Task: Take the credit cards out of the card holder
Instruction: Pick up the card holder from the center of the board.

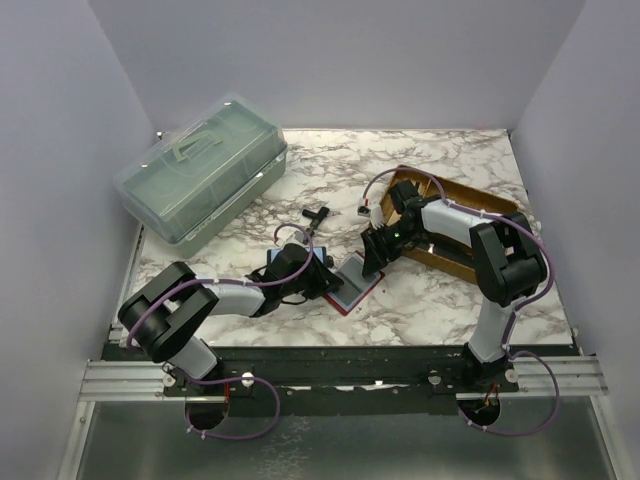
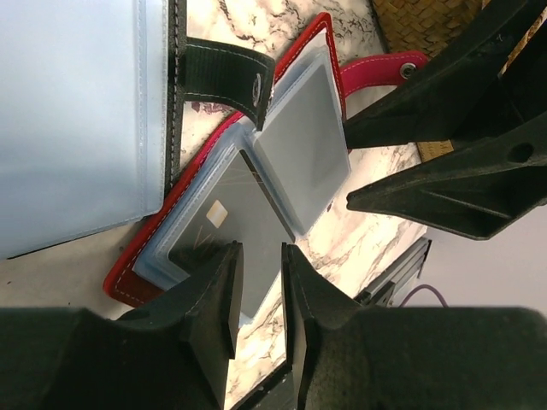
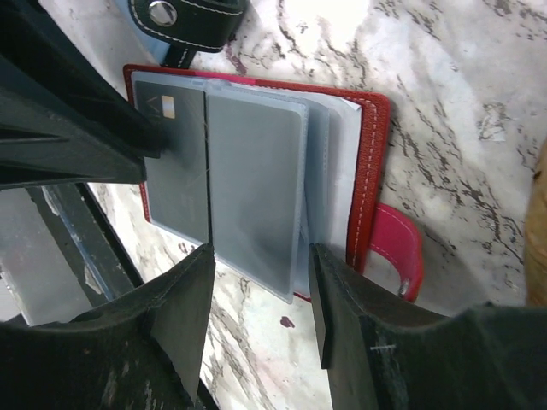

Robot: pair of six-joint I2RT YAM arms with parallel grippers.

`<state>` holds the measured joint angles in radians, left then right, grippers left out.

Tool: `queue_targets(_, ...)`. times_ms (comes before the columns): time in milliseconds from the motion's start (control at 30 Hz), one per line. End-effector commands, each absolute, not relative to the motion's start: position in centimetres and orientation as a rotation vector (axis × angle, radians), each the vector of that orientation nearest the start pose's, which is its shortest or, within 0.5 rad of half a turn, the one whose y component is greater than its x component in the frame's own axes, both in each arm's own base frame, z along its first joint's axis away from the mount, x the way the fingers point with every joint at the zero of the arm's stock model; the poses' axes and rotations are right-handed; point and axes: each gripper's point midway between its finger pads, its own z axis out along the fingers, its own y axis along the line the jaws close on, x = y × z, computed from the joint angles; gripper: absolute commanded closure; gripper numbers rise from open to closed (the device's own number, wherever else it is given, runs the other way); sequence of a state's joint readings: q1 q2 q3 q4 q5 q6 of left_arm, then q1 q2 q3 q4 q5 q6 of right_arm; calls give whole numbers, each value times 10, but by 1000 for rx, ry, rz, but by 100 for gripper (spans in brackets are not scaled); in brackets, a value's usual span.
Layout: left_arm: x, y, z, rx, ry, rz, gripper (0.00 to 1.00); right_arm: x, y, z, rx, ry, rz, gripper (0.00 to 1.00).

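Observation:
The red card holder (image 1: 357,285) lies open on the marble between both grippers. Its clear sleeves face up. A dark grey credit card (image 2: 235,226) with a chip lies inside one sleeve, beneath my left gripper (image 2: 259,295), whose fingers stand slightly apart. A lighter grey card (image 3: 256,179) sits in the neighbouring sleeve. My right gripper (image 3: 259,299) hovers open over the holder's near edge, holding nothing. A light blue card (image 2: 68,120) lies in a black wallet beside the red cover (image 2: 124,286).
A green box with a clear lid (image 1: 200,180) stands at the back left. A wicker tray (image 1: 455,225) sits at the right behind my right arm. A small black item (image 1: 318,215) lies mid-table. The black wallet's strap (image 2: 226,73) overlaps the red holder.

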<state>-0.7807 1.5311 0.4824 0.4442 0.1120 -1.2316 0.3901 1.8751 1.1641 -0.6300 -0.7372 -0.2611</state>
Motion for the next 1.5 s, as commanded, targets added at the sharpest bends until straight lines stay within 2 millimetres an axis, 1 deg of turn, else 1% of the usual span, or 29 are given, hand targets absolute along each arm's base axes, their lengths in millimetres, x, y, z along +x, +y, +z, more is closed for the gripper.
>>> queue_targets(0,225,-309,38,-475,2451,-1168,70,254,244,43,-988,2559,1265,48)
queue_targets(67,224,-309,37,-475,2455,-1166,70,253,246,46,-981,2555,1289,49)
queue_targets(200,223,-307,36,-482,2458,-1161,71,253,250,53,-963,2543,1326,57)
queue_targets(333,224,-305,36,-489,2456,-1160,71,250,256,61,-924,2527,1402,65)
queue_targets(433,224,-305,36,-487,2453,-1161,71,248,258,60,-900,2535,1441,70)
queue_targets(567,225,-304,46,-472,2421,-1175,71,246,258,51,-874,2568,1456,85)
queue_targets(633,227,-301,58,-474,2379,-1195,69,248,257,51,-862,2572,1465,99)
queue_targets(733,230,-291,82,-510,2287,-1232,65,255,253,62,-827,2525,1507,100)
queue_targets(800,230,-281,100,-546,2210,-1261,62,257,252,79,-801,2445,1599,100)
queue_targets(900,229,-267,122,-593,2104,-1301,55,252,254,105,-807,2296,1757,100)
queue_targets(967,229,-260,136,-613,2036,-1327,52,246,257,117,-811,2226,1844,100)
queue_targets(1033,228,-256,148,-615,1989,-1356,51,243,258,125,-814,2180,1903,100)
queue_targets(1133,226,-255,161,-606,1953,-1388,51,240,259,133,-830,2126,1957,100)
queue_targets(1233,227,-259,167,-603,1950,-1414,51,242,259,135,-844,2119,1943,100)
queue_targets(1333,231,-264,166,-620,1968,-1415,50,245,258,131,-861,2145,1883,100)
queue_targets(1400,231,-271,161,-626,2005,-1423,50,248,255,122,-875,2186,1794,100)
queue_targets(1467,235,-276,153,-645,2042,-1407,50,252,251,110,-879,2246,1690,100)
